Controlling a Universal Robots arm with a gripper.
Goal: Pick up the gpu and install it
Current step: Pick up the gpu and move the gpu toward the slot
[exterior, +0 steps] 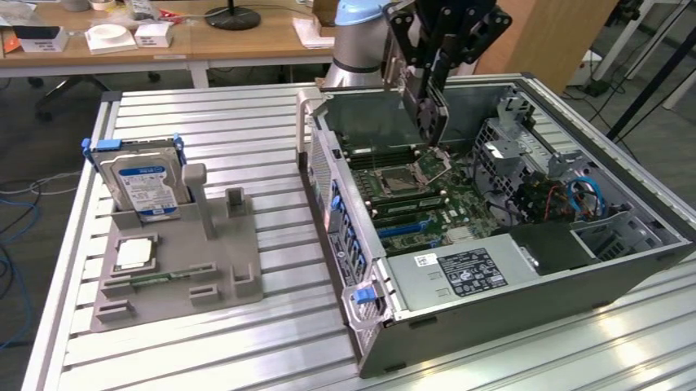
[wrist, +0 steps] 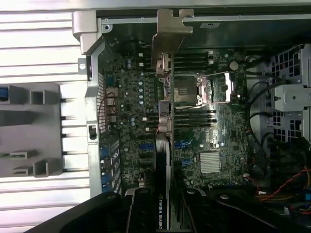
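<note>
Hand (exterior: 433,61) clamped on gpu (exterior: 426,110). Gpu hangs upright at hand's 6 o'clock, lower edge over mobo (exterior: 419,199) inside case (exterior: 490,301), on table (exterior: 218,122).

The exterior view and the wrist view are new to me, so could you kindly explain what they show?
This is one robot arm working over an open computer case that lies on a ribbed metal table. The exterior view comes from a camera standing off the arm. The wrist view comes from a camera on the arm, looking down past its end effector into the case. The end effector grips the gpu, a flat card held upright above the motherboard. On the exterior view's left, a grey holder carries a blue-labelled hard drive.
</note>
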